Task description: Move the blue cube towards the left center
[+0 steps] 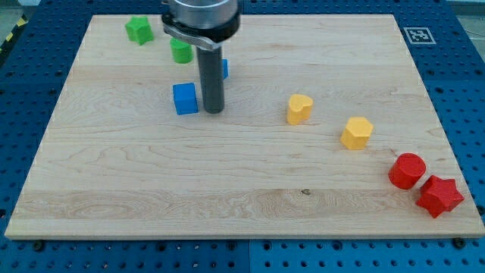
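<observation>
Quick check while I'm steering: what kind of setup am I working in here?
Likely a lab tabletop pushing rig: a wooden board on a blue perforated bench, a fiducial tag at its corner, and my tip just right of the blue cube.

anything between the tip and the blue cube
No. In the camera view my tip stands just to the view's right of the blue cube, with only a thin strip of bare wooden board between them.

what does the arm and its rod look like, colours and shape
The arm's end is a grey metallic cylinder with a dark band and a dark curved bracket beneath. From it hangs a straight, dark grey round rod, ending in my tip. No cables or markings show.
</observation>
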`<control>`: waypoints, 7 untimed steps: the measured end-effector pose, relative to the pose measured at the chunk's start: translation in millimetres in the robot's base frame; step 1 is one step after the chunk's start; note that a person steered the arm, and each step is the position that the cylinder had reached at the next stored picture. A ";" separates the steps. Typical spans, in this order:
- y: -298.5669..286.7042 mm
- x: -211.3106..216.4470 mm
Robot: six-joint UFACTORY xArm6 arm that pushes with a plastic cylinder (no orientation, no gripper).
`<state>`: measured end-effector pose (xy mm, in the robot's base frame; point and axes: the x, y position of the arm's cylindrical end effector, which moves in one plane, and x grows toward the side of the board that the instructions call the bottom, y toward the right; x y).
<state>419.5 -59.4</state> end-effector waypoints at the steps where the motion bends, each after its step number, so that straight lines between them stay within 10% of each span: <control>1: -4.8 -27.3; 3: -103.0 -12.8; 7: -11.7 28.4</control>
